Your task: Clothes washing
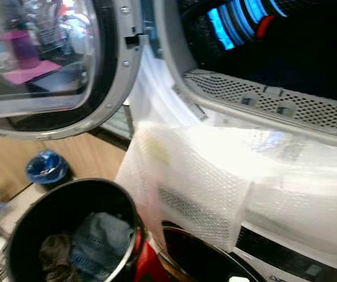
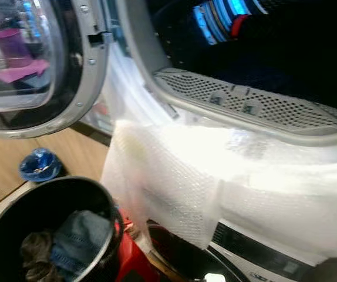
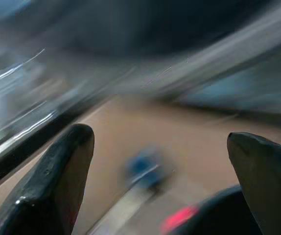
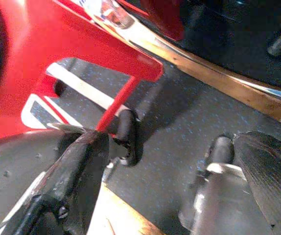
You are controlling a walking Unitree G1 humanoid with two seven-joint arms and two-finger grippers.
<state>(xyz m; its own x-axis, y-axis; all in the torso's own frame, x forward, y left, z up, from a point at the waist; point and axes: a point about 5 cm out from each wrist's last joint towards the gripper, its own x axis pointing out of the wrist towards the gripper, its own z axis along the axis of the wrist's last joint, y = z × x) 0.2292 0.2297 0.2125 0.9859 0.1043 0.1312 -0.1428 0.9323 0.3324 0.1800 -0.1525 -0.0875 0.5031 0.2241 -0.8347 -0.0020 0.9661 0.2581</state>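
A front-loading washing machine [image 1: 309, 258] stands with its round door [image 1: 57, 64] swung wide to the left, the glass showing the room behind. Inside the dark drum [image 1: 286, 47] lies laundry with bright blue stripes and a red patch [image 1: 239, 23]. A perforated grey rim [image 1: 274, 100] runs along the lower edge of the opening. White bubble wrap [image 1: 204, 176] hangs down over the machine's front, covering most of it.

On the floor just left of the machine sits a black bucket [image 1: 22, 229] holding a folded pair of blue jeans [image 1: 101, 241] and a darker brownish garment [image 1: 54, 258] beside it. A red frame [image 1: 148, 264] touches the bucket's right side, and a second dark round container [image 1: 198, 258] sits just right of that. A small blue object [image 1: 45, 167] rests on the pale floor [image 1: 4, 158] behind the bucket.

The left hand [image 3: 160, 161] is spread wide and grips nothing; its view is blurred, showing floor and the blue object. The right hand [image 4: 170, 171] is also spread wide and empty, hanging low near the red frame and small black wheels [image 4: 126, 127] over grey speckled flooring.
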